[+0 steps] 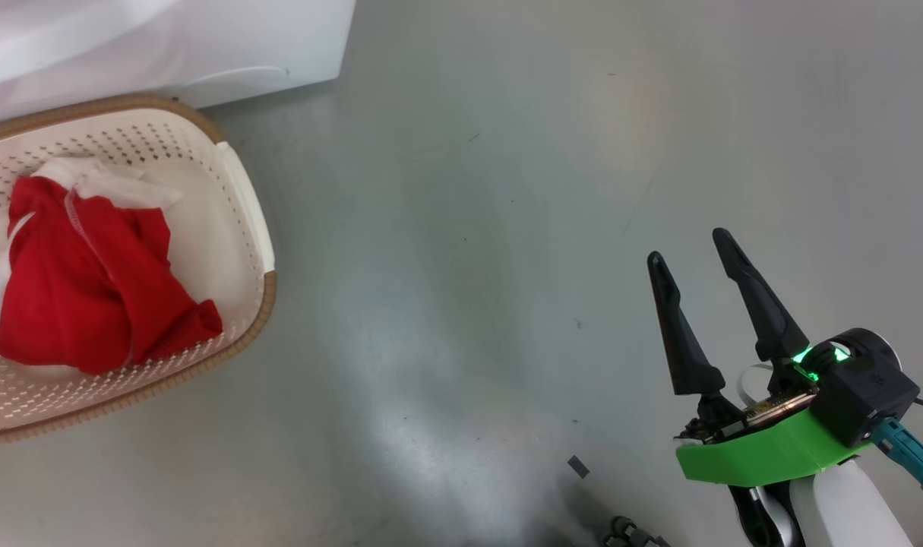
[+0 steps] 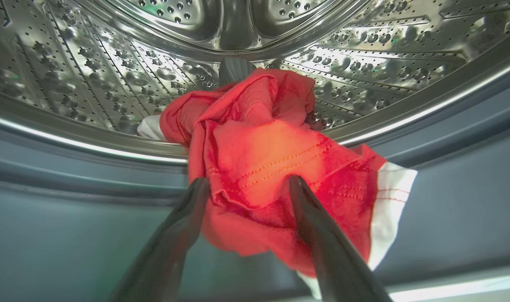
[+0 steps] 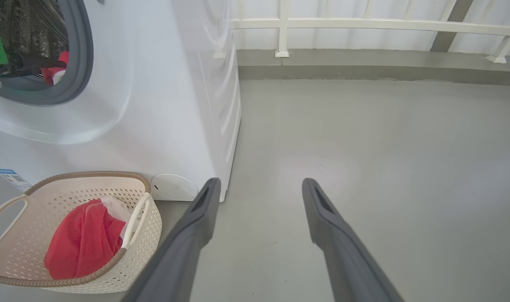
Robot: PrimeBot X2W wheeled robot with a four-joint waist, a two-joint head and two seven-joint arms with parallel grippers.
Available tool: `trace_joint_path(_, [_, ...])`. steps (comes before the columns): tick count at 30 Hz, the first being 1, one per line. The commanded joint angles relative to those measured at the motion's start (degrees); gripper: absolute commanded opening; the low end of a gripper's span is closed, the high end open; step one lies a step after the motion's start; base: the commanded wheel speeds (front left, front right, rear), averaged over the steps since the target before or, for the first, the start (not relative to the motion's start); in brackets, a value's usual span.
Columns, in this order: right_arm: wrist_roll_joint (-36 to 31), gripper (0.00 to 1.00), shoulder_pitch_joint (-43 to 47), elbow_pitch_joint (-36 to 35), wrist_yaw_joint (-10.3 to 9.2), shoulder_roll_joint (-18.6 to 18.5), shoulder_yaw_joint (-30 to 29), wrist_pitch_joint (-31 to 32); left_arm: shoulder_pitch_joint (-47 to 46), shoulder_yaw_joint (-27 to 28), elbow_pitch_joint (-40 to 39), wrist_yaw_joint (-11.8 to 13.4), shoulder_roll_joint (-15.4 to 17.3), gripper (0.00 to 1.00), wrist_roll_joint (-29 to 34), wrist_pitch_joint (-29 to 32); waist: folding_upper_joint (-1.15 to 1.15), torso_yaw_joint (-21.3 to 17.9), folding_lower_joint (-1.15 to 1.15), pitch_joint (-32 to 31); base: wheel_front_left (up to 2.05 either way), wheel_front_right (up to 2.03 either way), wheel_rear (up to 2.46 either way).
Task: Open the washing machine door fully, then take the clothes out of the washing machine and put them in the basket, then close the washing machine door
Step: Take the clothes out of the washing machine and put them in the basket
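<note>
1. Red cloth tells you where you stand. In the head view one red garment [image 1: 89, 296], white at its edges, lies in the basket [image 1: 241, 190], which stands just in front of the washing machine [image 1: 203, 45]. Your right gripper [image 1: 687, 246] hangs over the floor [image 1: 469, 228] well off from the washing machine, with its fingers apart and nothing between them.
2. In the left wrist view your left gripper [image 2: 248, 181] is at the washing machine's mouth. The other red garment [image 2: 255, 138] spills out of the steel drum [image 2: 112, 63] and down across the grey rubber ring [image 2: 70, 176]. The two fingers stand wide, one on each side of a fold; they are at the cloth but not clamped on it.
3. In the right wrist view the right gripper's fingers are likewise spread and empty, pointing past the washing machine's front corner. The basket sits at the foot of the washing machine's front, below the opening where the left gripper reaches in.
4. I judge you are in the unloading step, with one piece out and one to go. Next, close the left fingers firmly on that fold, draw the garment clear of the ring without snagging, and lower it to the basket. The washing machine door has yet to be shut.
</note>
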Motion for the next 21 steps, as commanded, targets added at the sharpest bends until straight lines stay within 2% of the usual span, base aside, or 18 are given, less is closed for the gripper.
trace_joint_path(1, [0.6, 1.00, -0.5, -1.0, 0.34, -0.8, 1.5, -0.4, -1.0, 0.6, -0.7, -0.3, 3.4, 1.00, 0.1, 0.4, 0.00, -0.4, 0.00, 0.0, 0.00, 0.00, 0.00])
trace_joint_path(10, [0.4, 1.00, -0.4, -0.3, 0.34, -0.8, 2.3, -0.4, -2.9, 0.5, 3.1, -0.1, 4.5, 1.00, -0.9, 4.2, 0.00, -1.4, 0.00, -0.3, 0.00, 0.00, 0.00])
trace_joint_path(19, [0.3, 1.00, -0.3, -0.2, 0.34, -0.8, 2.4, -0.4, -3.7, 0.0, 4.1, -1.0, 3.7, 1.00, -3.4, 6.1, 0.00, -1.6, 0.00, -0.4, 0.00, 0.00, 0.00])
trace_joint_path(20, [0.3, 1.00, -0.3, -0.3, 0.34, -0.8, 2.4, -0.4, -3.8, -0.4, 4.0, -1.1, 3.6, 0.91, -3.5, 6.3, 0.00, -1.6, 0.00, -0.4, 0.00, 0.00, 0.00])
trace_joint_path(21, [0.3, 1.00, -0.3, -0.3, 0.34, -0.8, 2.3, -0.4, -3.9, -0.7, 3.9, -1.1, 3.6, 0.55, -3.7, 6.5, 0.00, -1.5, 0.00, -0.3, 0.00, 0.00, 0.00])
